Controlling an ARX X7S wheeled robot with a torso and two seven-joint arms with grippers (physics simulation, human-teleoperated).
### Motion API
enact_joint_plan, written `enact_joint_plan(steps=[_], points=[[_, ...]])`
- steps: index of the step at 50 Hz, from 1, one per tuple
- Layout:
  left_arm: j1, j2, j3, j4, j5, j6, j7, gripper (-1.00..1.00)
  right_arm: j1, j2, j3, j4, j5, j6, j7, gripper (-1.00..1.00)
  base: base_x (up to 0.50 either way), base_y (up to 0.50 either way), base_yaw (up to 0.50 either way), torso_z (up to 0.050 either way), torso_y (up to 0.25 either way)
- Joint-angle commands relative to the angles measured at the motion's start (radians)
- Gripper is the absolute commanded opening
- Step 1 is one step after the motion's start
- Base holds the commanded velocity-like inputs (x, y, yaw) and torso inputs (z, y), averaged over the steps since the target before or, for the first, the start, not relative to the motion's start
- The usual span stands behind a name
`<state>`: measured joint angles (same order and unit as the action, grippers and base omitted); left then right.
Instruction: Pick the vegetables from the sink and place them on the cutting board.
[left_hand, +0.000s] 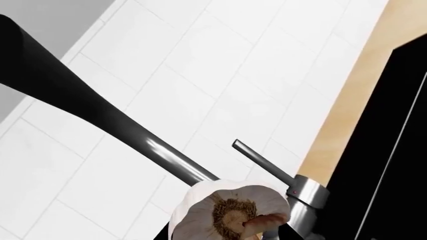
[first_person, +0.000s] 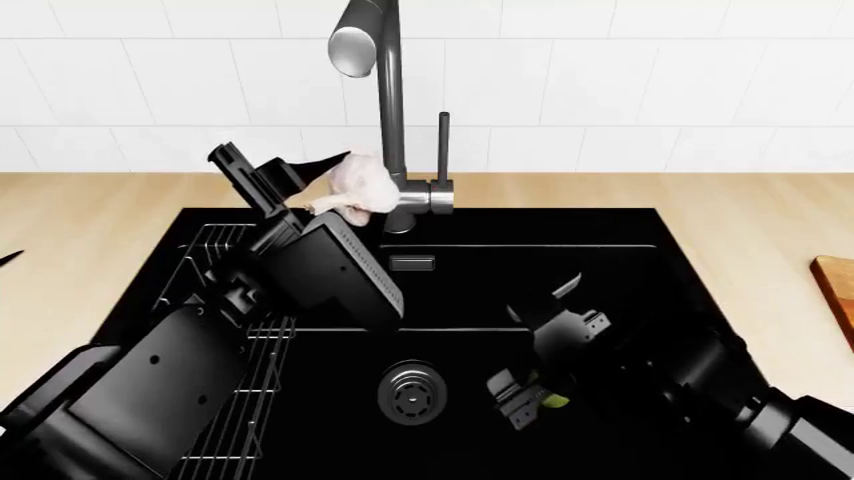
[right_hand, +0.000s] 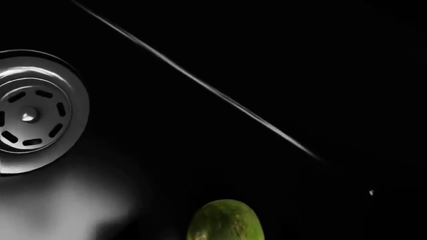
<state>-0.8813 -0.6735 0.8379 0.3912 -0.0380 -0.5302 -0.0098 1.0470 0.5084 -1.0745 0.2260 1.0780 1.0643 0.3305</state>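
Note:
My left gripper (first_person: 327, 188) is shut on the whitish garlic bulb (first_person: 360, 186) and holds it up beside the grey faucet (first_person: 390, 110), above the back rim of the black sink (first_person: 614, 216). In the left wrist view the garlic (left_hand: 230, 210) shows root end on. My right gripper (first_person: 541, 350) is low in the basin with its jaws apart. The yellow-green vegetable (first_person: 554, 401) lies on the sink floor by its near finger. It also shows in the right wrist view (right_hand: 225, 221). A corner of the cutting board (first_person: 838, 290) shows at the far right.
The round metal drain (first_person: 411, 392) sits left of the right gripper and shows in the right wrist view (right_hand: 30, 112). The wire rack (first_person: 254, 400) fills the sink's left side under my left arm. The faucet handle (first_person: 443, 140) stands by the garlic. A white tiled wall (first_person: 667, 90) is behind.

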Motion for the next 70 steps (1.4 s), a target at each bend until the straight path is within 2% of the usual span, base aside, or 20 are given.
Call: enact_joint_plan(steps=[1,33,70], points=[[0.001,-0.002,-0.003,-0.003,-0.018,0.004,-0.005,-1.00,0.005,-0.027,-0.015,0.062,-0.029,-0.032,-0.037,1.00,0.00,0.00,0.00,0.000,0.000],[-0.002,0.010,0.014,-0.010,-0.010,0.007,0.001,-1.00,-0.052,-0.034,-0.036,0.202,-0.082,-0.129,-0.098,1.00,0.00,0.00,0.00,0.000,0.000],[-0.004,0.021,0.036,-0.021,0.008,-0.003,0.003,-1.00,-0.092,-0.149,-0.082,0.540,-0.186,-0.312,-0.265,1.00,0.00,0.00,0.00,0.000,0.000]])
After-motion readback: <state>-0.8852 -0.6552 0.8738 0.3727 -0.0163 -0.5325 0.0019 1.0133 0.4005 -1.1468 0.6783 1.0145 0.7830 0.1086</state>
